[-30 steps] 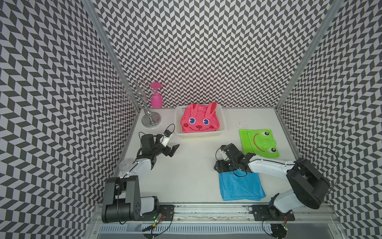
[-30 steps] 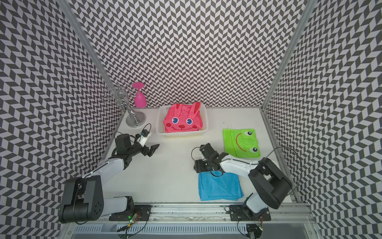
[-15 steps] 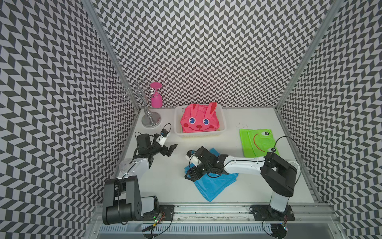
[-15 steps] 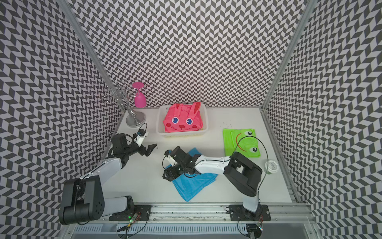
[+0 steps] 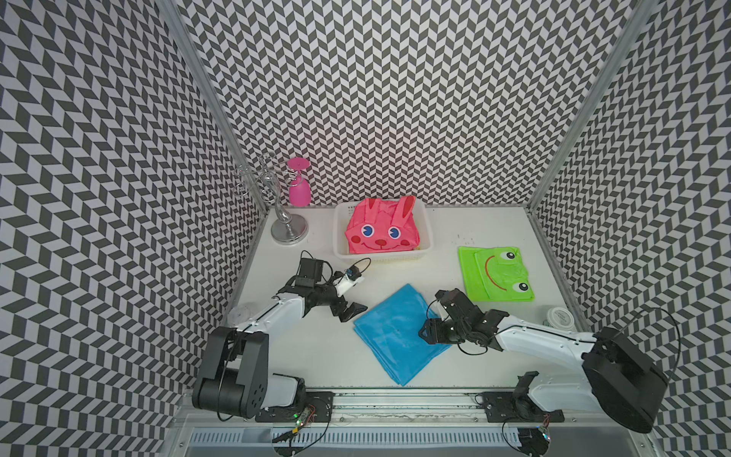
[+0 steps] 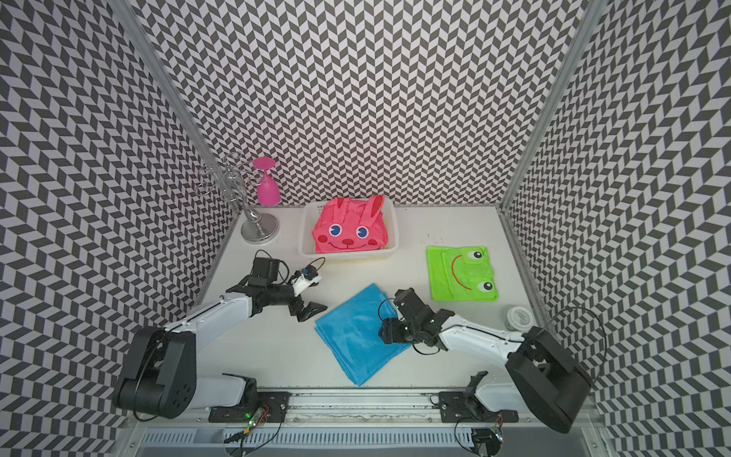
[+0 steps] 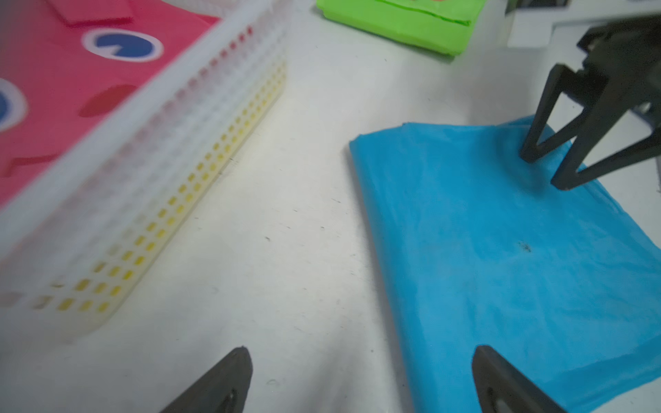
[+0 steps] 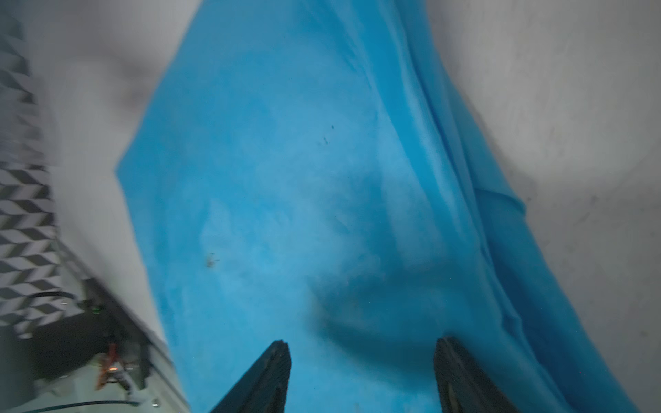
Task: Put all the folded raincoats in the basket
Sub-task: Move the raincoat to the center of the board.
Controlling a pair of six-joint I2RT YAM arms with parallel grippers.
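A blue folded raincoat [image 5: 395, 336] [image 6: 356, 332] lies mid-table, turned like a diamond. The white perforated basket [image 5: 339, 237] [image 6: 306, 237] stands at the back and holds a pink bunny raincoat [image 5: 379, 231]. My left gripper [image 5: 353, 311] [image 7: 361, 352] is open, low by the blue raincoat's [image 7: 500, 250] left corner, one finger over its edge. My right gripper [image 5: 422, 334] [image 8: 362, 343] is open with its tips down on the blue raincoat's [image 8: 304, 178] right corner and nothing pinched between them. The left wrist view shows the right gripper [image 7: 546, 172] and the basket [image 7: 161, 143].
A green frog raincoat [image 5: 494, 273] lies flat at the right, behind my right arm. A chrome stand [image 5: 286, 229] with a pink glass [image 5: 298, 190] hung on it is at the back left. A small white jar [image 5: 559, 316] sits by the right wall. Patterned walls close three sides.
The right gripper dragged the blue raincoat from the front right to the middle, turning it, then drew back to its right corner. The left gripper moved down toward its left corner.
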